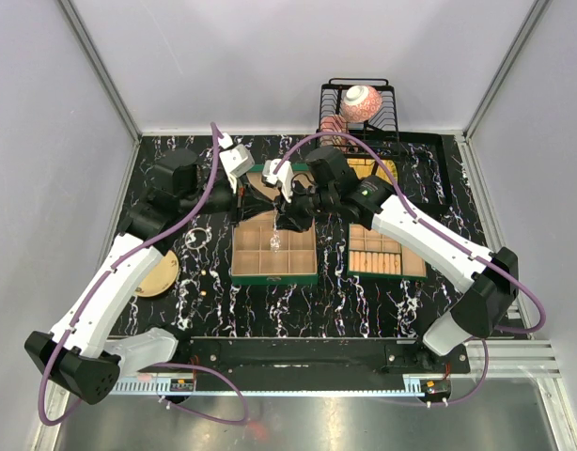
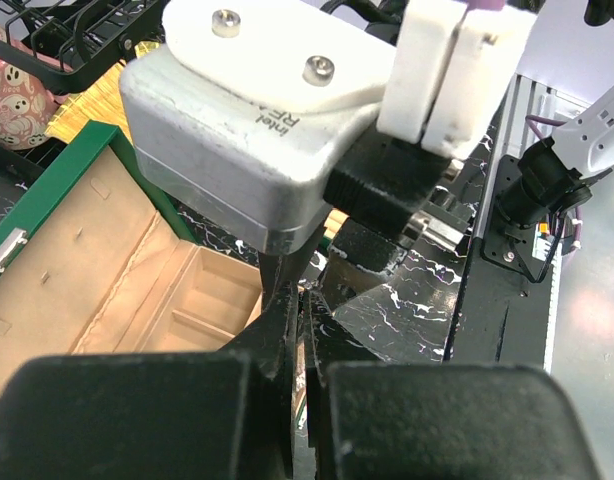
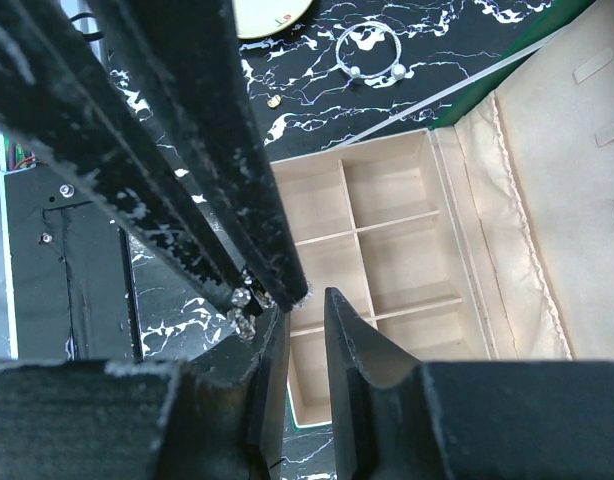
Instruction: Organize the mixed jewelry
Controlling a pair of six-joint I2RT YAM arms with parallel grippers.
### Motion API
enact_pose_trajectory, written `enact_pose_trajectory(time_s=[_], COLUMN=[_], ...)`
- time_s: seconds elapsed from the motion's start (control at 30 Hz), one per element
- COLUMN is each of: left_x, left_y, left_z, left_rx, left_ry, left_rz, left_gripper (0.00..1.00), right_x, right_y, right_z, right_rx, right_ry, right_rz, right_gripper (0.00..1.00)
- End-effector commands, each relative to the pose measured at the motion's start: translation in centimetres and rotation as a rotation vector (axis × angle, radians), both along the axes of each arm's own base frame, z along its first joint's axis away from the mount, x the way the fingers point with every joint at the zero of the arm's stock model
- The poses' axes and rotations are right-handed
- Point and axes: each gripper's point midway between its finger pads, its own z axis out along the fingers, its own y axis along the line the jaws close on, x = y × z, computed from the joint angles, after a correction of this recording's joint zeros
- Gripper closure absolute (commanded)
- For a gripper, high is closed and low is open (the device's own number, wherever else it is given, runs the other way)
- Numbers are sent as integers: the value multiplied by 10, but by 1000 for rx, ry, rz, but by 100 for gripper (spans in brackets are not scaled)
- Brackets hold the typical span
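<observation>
Jewelry lies partly loose on the table (image 3: 317, 110): a thin wire hoop (image 3: 355, 71) with two pearl ends and a tiny stud (image 3: 274, 101) rest between the gold plate (image 3: 272, 15) and the open green box (image 3: 387, 215), on the side toward the table's left edge. Both claws meet above the box at mid-table. The left claw (image 3: 287, 290) is pressed together, with small clear beads (image 3: 243, 305) right at its tips; whether it pinches them I cannot tell. The right claw (image 3: 305, 305), just beside it, stands slightly spread, and the box's lining shows through the gap.

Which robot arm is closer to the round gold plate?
Left. The left arm crosses over the plate; the right arm is opposite, over the green boxes.
</observation>
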Motion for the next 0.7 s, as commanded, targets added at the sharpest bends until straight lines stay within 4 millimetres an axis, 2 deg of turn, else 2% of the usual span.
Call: enact_pose_trajectory(time_s=[0.0,0.67], left_x=[-6,-11], left_y=[-3,-4], left_z=[20,19], left_rx=[-52,-68], left_ry=[-62,-50], left_rz=[-24,-39], left_gripper=[100,100], right_x=[-1,2], right_y=[10,15], right_z=[14,7], right_rx=[42,32], right_ry=[-28,-28], right_rz=[21,23], right_gripper=[74,82])
